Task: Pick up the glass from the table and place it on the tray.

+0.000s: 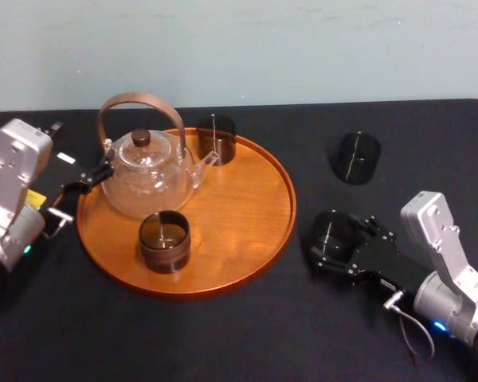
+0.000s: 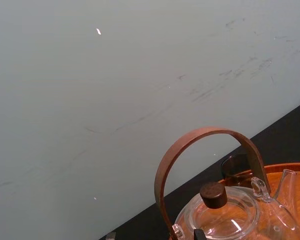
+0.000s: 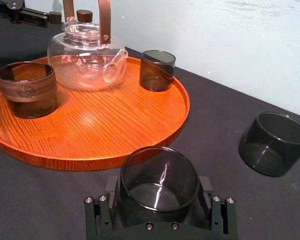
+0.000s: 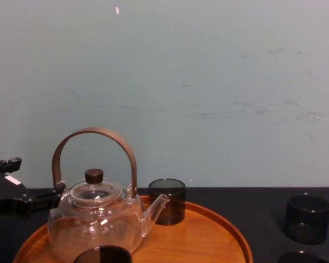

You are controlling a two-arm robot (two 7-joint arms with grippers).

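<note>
Right gripper [image 1: 336, 239] is around the smoky glass [image 3: 159, 172], fingers open at its sides. It's sitting on the table [image 1: 223, 334] just right of the tray [image 1: 239, 215]. I'd be closing on it, lifting straight up past the rim, then heading left for bare wood, away from the teapot [image 1: 147, 175]. Left gripper [image 1: 95, 175] is idling at the teapot's left.

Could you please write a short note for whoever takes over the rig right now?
Right claw: open around a glass on the table, right of the tray; lift not evident.
Left claw: beside the teapot, at the tray's left edge.
Done: front glass and back glass stand on the tray.
Left: carry that glass onto the tray; a spare glass stands on the table farther back.
</note>
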